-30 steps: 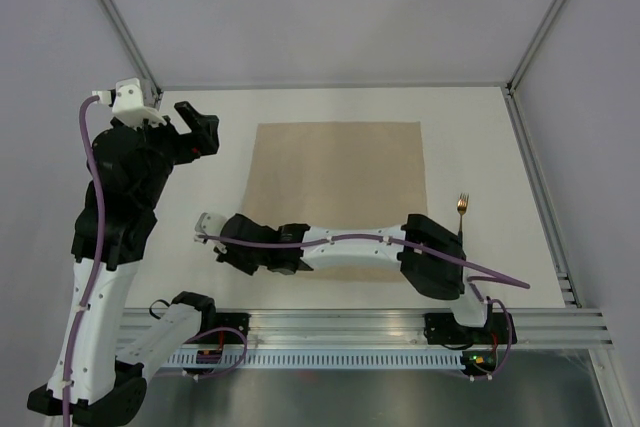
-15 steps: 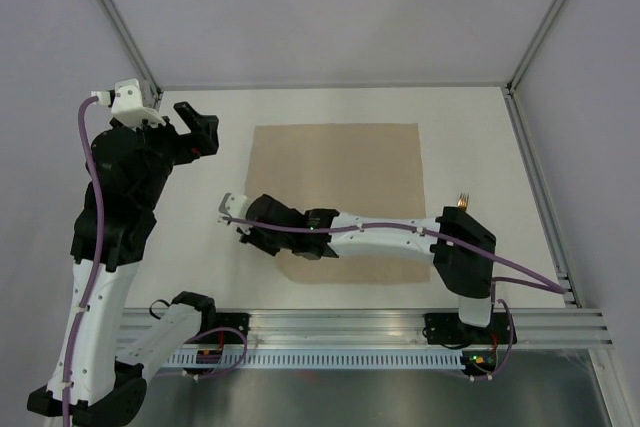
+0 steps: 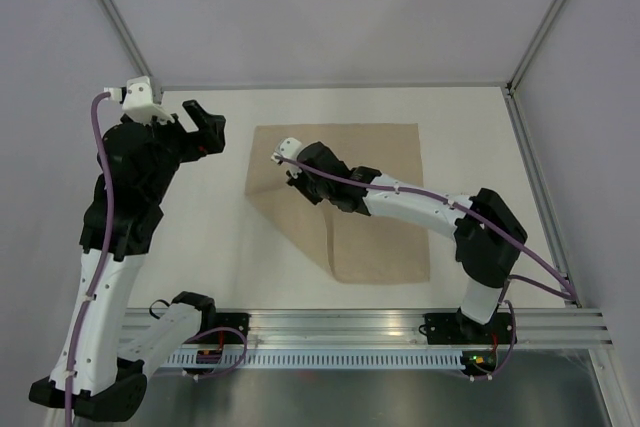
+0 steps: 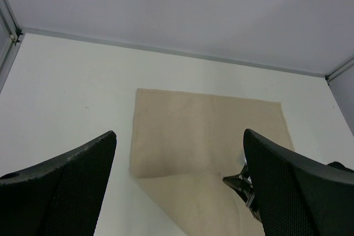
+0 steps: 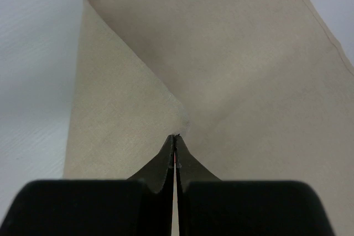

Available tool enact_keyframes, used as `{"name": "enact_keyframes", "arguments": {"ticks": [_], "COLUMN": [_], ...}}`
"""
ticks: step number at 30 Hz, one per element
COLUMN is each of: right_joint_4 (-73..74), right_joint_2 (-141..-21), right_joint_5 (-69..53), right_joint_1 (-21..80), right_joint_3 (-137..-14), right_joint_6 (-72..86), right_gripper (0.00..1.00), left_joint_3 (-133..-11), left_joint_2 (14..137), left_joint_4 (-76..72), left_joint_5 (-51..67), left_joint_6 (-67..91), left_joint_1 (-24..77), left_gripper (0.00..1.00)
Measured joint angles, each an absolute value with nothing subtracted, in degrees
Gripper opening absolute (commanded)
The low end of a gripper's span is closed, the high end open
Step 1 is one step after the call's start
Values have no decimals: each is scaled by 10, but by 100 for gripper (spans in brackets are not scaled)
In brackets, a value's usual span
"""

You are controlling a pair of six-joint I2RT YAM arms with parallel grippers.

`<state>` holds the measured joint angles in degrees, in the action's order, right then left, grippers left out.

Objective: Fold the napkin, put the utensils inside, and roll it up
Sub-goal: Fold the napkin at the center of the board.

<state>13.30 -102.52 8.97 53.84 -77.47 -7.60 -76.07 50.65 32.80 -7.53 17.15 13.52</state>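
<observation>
White table (image 3: 480, 147), grey walls (image 3: 330, 7), part-folded napkin (image 3: 385, 152)

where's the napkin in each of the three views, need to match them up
Top external: the napkin lies mid-table, its near-left corner folded over.
Left wrist: lower centre, between the open left gripper's fingers.
Right wrist: it fills most of the frame.
Shared landmark: the right gripper, shut on the folded corner.
</observation>
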Motion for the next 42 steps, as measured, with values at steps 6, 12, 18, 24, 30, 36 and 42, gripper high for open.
{"name": "enact_keyframes", "arguments": {"ticks": [6,12,18,24,30,36,42], "right_joint_4": [124,107,93,84,75,69,66], "right_joint_2": [-1024,-1024,-1034,-1066,-1087,-1096,-1103], "right_joint_5": [90,90,90,90,90,90,91], "right_joint_1": [471,408,345,296,258,227,208], "right_joint_3": [-757,-753,-753,-753,-753,-761,-776], "right_joint_6": [-97,-115,-129,-135,-138,-138,-138], "right_gripper": [0,1,0,0,0,0,1], "left_joint_3": [-751,-740,-735,-729,-727,-727,-727], "left_joint_2": [514,519,522,524,528,528,531], "left_joint_4": [318,306,296,289,286,286,285], "left_joint_5": [-69,-62,-58,-55,-54,-54,-54], "left_joint_6": [179,184,185,185,185,185,185], "left_joint_1": [135,135,135,135,135,135,135], "left_gripper": [100,100,100,100,100,100,100]}}
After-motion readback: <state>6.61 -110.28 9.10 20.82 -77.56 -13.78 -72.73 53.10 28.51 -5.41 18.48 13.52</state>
